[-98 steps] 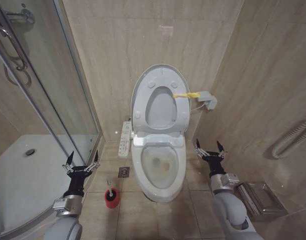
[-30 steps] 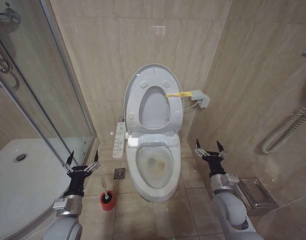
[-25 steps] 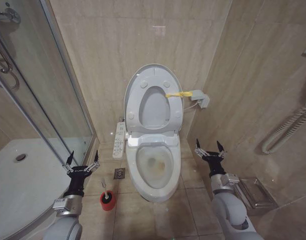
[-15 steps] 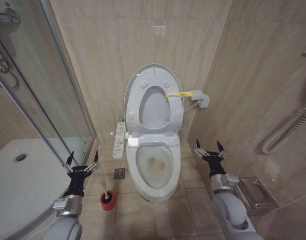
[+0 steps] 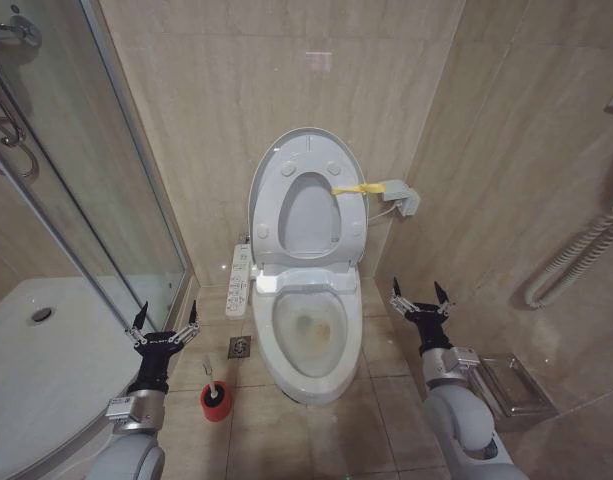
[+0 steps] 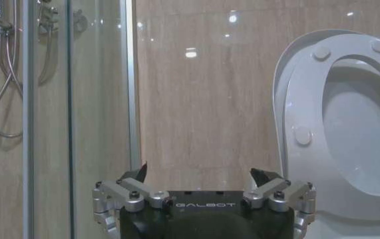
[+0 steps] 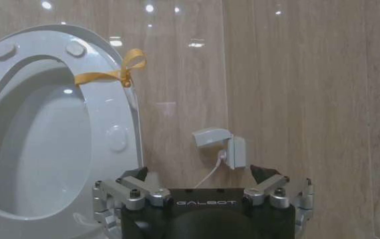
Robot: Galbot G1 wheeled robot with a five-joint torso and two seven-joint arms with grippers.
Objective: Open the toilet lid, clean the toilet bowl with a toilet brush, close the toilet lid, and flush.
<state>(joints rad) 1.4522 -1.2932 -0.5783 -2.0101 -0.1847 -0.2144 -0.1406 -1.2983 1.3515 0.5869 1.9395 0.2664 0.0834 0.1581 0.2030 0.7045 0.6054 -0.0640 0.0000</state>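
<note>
The toilet bowl (image 5: 308, 340) stands open against the back wall, with brownish stains inside. The toilet lid (image 5: 308, 215) and the ring seat (image 5: 269, 215) both lean upright on the wall, and a yellow strap (image 5: 354, 188) hangs off the right side. The toilet brush (image 5: 214, 392) stands in its red cup on the floor, left of the bowl. My left gripper (image 5: 166, 322) hovers open above and left of the brush, and my right gripper (image 5: 418, 297) hovers open right of the bowl. The left gripper (image 6: 199, 173) faces the wall left of the lid (image 6: 359, 129). The right gripper (image 7: 199, 172) faces the wall right of the strap (image 7: 113, 74).
A glass shower enclosure (image 5: 106, 200) and white shower tray (image 5: 26, 350) fill the left side. A floor drain (image 5: 240, 346) and a side control panel (image 5: 240, 280) lie left of the bowl. A wall box (image 5: 398, 197), a hose (image 5: 571, 260) and a metal wall holder (image 5: 511, 385) are on the right.
The whole head picture has shifted since the oldest frame, so the camera moved. Over the last second nothing has moved, and both grippers hold the same open pose.
</note>
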